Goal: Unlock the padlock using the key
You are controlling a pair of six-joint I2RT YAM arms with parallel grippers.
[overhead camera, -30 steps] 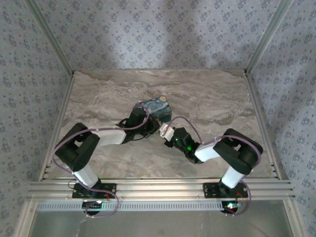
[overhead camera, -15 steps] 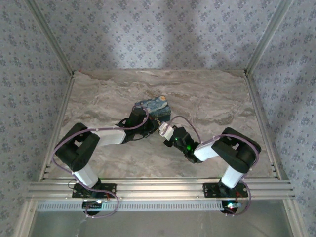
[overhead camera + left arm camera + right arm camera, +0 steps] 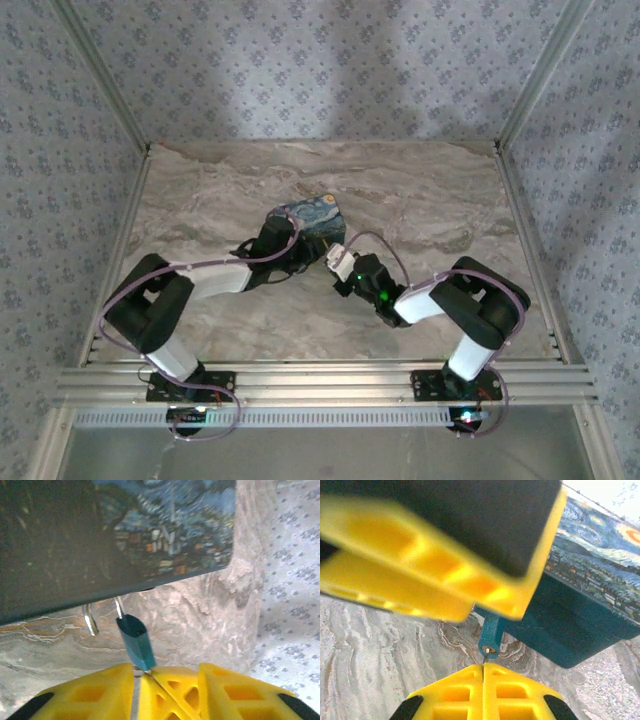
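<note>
I am opening the left gripper (image 3: pixel 142 676) near the padlock, pinching the key (image 3: pixel 484 657) tight in the right gripper (image 3: pixel 483 672) for insertion.

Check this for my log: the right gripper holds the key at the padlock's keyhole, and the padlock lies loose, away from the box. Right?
Not loose: the left wrist view shows the padlock attached by its shackle to the edge of the box. The rest holds.

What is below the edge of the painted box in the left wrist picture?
The padlock sits there, its shackle going up behind the box edge, beside a metal hook. Where the shackle attaches is covered.
</note>
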